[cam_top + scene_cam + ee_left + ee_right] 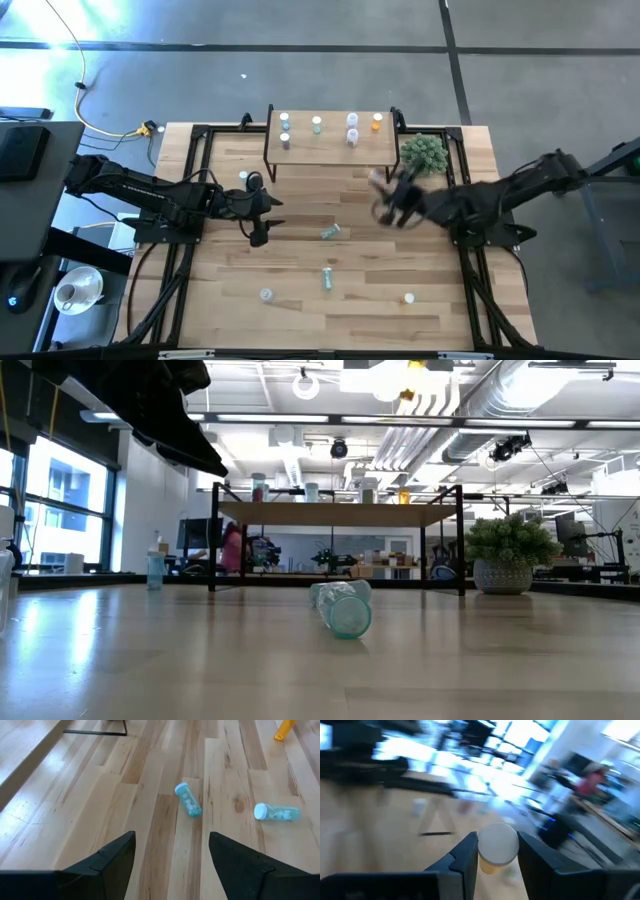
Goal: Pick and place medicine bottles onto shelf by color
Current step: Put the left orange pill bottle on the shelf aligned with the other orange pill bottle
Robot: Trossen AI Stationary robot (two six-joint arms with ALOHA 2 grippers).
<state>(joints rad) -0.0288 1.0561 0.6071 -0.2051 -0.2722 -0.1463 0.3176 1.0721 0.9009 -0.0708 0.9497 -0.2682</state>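
Hands first: my right hand [497, 852] is pinched on a small orange medicine bottle [495, 851], its white cap showing between my two dark fingers [465, 855]. From above, that arm reaches in from the right side of the bench [230, 300], and the hand [392, 198] hangs to the near left of the spiky green plant [424, 152], just nearer than the shelf [330, 145]. My left hand [258, 215] reaches in from the left, stretched out over the left-centre of the bench, its fingers [112, 857] spread wide with nothing between them. Past those fingers lie two teal bottles on their sides, one [188, 800] closer to the hand and another [276, 812] to one side, apart from it.

The shelf stands at the far middle of the bench on thin black legs. Bottles stand upright on it: two at its left end [285, 130], a green one [317, 124] next along, two pale purple ones [352, 127] right of that, and an orange one [377, 121] at the right end.

On the bench itself, one greenish bottle [330, 232] lies near the centre, another green bottle [326, 277] lies nearer, a pale one [265, 294] sits near left, an orange one [408, 298] near right, and a small pale one [243, 177] is by my left arm. From bench height, a teal bottle [343, 607] lies on its side in front of the shelf [335, 513]. I cannot read any label.
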